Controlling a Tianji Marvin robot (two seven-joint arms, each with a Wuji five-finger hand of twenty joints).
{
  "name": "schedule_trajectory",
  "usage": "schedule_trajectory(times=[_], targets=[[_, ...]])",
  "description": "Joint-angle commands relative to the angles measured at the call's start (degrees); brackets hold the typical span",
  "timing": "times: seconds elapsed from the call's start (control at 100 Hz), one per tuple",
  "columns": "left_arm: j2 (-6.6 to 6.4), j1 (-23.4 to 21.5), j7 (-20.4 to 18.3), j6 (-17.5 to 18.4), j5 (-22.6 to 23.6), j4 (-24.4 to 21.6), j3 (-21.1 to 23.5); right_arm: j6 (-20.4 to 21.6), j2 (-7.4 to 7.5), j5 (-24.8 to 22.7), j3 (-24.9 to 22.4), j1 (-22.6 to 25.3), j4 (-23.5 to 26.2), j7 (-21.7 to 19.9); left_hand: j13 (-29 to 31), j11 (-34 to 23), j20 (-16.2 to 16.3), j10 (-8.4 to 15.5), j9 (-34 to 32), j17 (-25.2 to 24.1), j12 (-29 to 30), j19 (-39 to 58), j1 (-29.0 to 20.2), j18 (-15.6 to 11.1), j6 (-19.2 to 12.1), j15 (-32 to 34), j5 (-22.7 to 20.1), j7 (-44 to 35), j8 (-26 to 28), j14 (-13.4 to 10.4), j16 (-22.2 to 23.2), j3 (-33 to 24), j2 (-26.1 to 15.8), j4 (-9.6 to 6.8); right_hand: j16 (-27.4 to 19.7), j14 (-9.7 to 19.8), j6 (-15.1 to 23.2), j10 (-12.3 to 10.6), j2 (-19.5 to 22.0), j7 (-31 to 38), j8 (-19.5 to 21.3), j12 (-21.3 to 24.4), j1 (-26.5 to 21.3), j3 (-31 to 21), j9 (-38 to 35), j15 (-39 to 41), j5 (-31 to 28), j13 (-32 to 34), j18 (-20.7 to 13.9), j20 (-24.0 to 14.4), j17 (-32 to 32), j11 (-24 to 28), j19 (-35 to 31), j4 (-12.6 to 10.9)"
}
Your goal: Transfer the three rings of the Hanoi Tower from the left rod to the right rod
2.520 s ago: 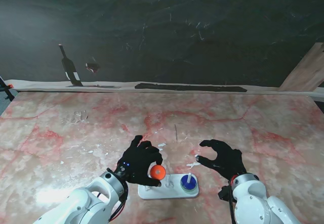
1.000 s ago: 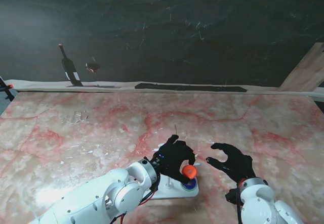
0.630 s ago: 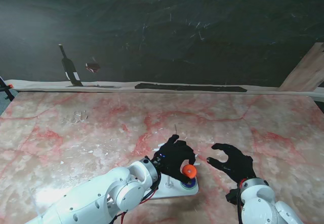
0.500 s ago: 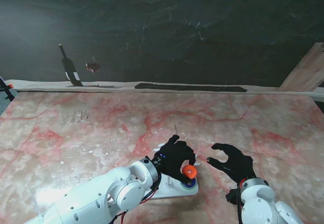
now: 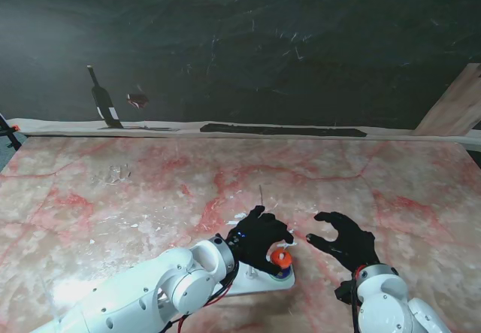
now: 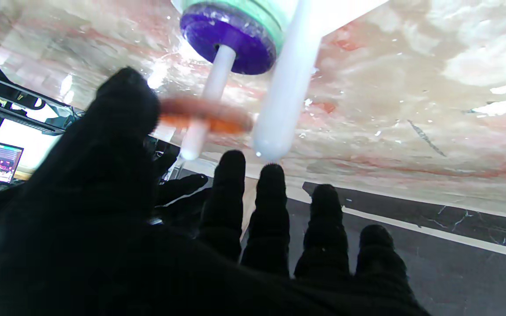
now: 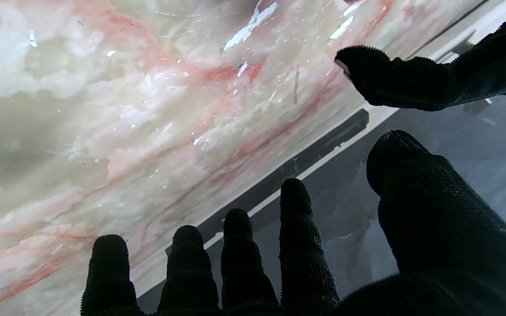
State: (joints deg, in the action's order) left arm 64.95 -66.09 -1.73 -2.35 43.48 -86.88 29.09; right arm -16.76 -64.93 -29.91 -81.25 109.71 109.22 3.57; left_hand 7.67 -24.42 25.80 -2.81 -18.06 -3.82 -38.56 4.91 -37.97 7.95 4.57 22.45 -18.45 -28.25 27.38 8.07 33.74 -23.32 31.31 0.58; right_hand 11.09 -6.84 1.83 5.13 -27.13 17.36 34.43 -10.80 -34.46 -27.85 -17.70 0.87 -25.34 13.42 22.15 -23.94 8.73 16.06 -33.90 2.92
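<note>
The white tower base lies near the table's front edge. An orange ring is threaded on the right rod, above a blue ring. In the left wrist view the orange ring is motion-blurred partway down that rod, over the blue ring and a green ring; the middle rod is bare. My left hand hovers over the tower, fingers spread, thumb beside the ring's edge. My right hand hovers open just right of the base, holding nothing.
The marble table stretches away to a dark back wall with a bottle shape on it. A wooden board leans at the far right. White flecks lie scattered on the marble left of the tower.
My left hand carried the orange ring from the left side to the right rod. Since half a second ago the ring has dropped lower on the rod and the fingers have spread off it.
</note>
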Motion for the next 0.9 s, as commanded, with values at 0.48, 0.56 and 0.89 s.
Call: schedule_trajectory(times=[0.48, 0.56, 0.89], targets=[[-1.59, -5.3, -1.1, -2.0, 2.7, -5.8, 5.9, 0.2, -0.08, -0.1, 0.4, -0.1, -0.1, -0.3, -4.1, 7.1, -7.5, -2.6, 7.9, 0.5, 6.2, -2.5, 0.4, 0.4, 2.2, -9.2, 7.4, 10.5, -3.6, 0.1, -0.8, 12.7, -4.3, -1.2, 0.8, 0.2, -0.8, 0.6, -1.0, -1.7, -0.2, 0.7, 0.2, -0.5, 5.4, -0.9, 3.9, -3.0, 0.3, -2.2, 1.1, -1.1, 2.4, -0.9], [-2.13, -8.6, -0.5, -2.1, 5.0, -8.7, 9.5, 0.3, -0.09, -0.2, 0.5, -0.2, -0.1, -0.3, -3.9, 6.9, -7.2, -2.6, 7.8, 0.5, 6.2, -2.1, 1.6, 0.4, 2.1, -9.0, 6.8, 10.3, -3.5, -0.1, -0.9, 13.3, -6.8, -1.52, 0.7, 0.1, -0.8, 0.6, -0.7, -1.7, -0.1, 0.8, 0.1, -0.6, 5.3, -0.9, 3.9, -2.8, 0.3, -2.3, 1.1, -1.1, 2.5, -0.9], [-3.81, -24.6, -1.5, -3.6, 12.9, -20.7, 26.3, 0.7, -0.22, -0.9, 1.0, -0.4, -0.3, 0.8, -1.8, 11.3, -3.9, -6.0, 2.2, -0.1, 14.2, -0.6, 1.0, 1.2, 2.9, -8.5, 4.3, 10.7, -3.1, 1.3, -5.0, 20.0, -14.8, -4.26, 0.4, 0.7, 2.2, -4.8, 1.8, -0.8, -0.3, 2.6, -2.6, 1.3, 2.1, -0.7, 1.1, -1.6, 0.3, -3.3, 0.4, -4.7, 1.6, -0.8]])
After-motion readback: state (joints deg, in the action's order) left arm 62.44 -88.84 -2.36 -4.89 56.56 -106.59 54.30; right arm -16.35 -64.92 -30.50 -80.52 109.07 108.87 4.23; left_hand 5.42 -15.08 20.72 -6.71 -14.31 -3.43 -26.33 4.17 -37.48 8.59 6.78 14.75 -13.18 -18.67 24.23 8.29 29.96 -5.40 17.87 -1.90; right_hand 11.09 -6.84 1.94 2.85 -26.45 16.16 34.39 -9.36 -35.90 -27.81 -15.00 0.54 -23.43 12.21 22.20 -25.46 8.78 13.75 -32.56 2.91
